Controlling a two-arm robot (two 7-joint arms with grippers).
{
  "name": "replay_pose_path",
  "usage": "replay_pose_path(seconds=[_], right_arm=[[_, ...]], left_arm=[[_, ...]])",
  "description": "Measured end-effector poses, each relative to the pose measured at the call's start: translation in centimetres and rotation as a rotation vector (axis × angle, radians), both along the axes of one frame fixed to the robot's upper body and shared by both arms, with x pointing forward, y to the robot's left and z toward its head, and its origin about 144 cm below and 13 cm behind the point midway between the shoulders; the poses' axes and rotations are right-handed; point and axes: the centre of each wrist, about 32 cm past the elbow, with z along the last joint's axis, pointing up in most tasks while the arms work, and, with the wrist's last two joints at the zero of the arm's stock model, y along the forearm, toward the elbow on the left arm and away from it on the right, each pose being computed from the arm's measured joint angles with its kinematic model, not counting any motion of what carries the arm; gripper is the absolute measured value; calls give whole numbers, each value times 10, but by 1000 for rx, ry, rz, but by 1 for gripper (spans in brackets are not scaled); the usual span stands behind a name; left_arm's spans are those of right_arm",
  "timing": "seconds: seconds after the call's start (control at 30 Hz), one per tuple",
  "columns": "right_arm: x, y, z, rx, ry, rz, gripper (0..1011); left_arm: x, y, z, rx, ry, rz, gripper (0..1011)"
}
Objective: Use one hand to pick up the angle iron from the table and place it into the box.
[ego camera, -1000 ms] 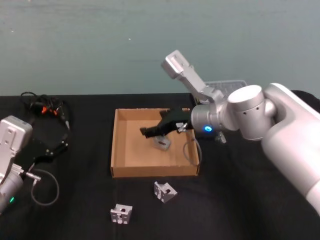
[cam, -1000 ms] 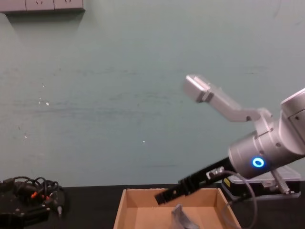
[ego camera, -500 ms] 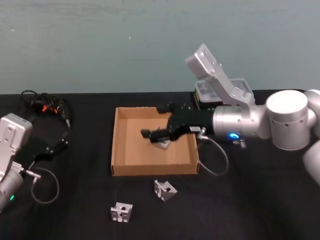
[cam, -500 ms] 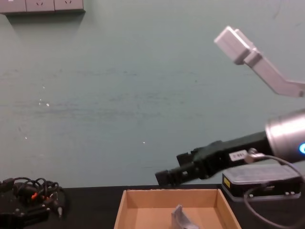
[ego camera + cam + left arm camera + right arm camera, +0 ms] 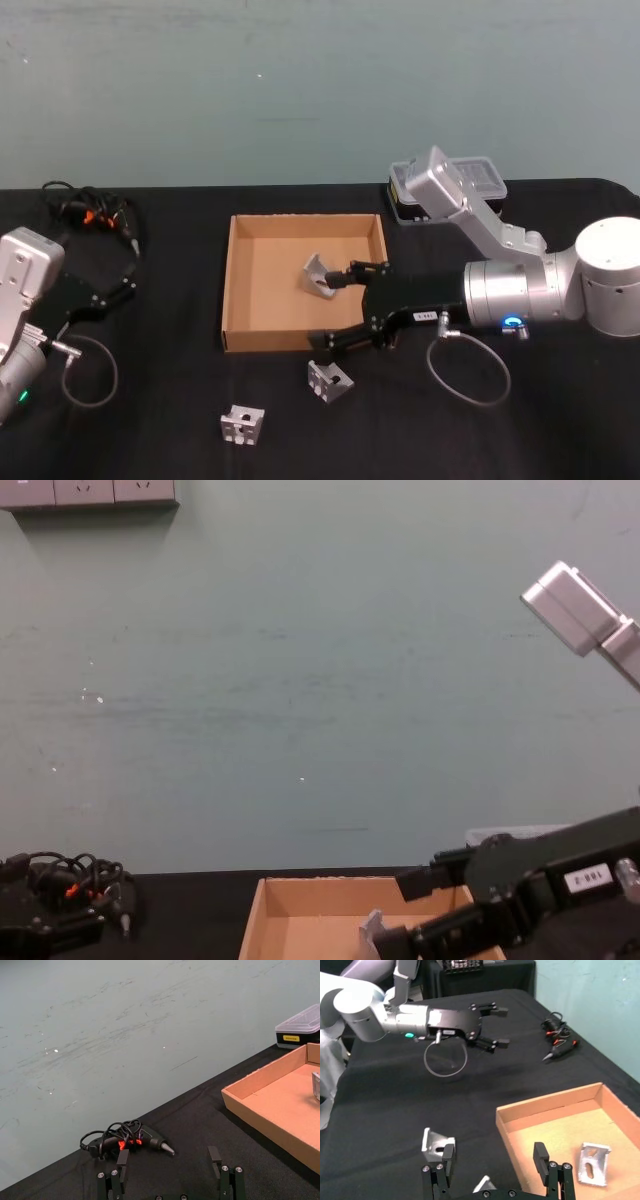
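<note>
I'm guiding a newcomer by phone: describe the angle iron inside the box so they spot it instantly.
Find the brown cardboard box on the black table. Near its middle lies one light-grey angle iron. It alone is inside; the two other brackets sit on the table in front.

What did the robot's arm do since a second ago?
The right gripper, open, moved over the box toward its front and rose a little. The bracket stayed in the box, two other brackets stayed on the table, and the left gripper stayed parked.
</note>
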Motion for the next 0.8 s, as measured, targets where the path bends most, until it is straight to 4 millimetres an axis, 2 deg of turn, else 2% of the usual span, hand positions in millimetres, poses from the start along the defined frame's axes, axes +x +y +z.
replay_pose_path(seconds=[0.33,0.8], right_arm=[[-4,4,-8,-55,13,43,1000],[2,16,-26,-165,8,88,1000]], left_arm=[[0,0,0,0,0,0,1000],[0,0,0,0,0,0,1000]])
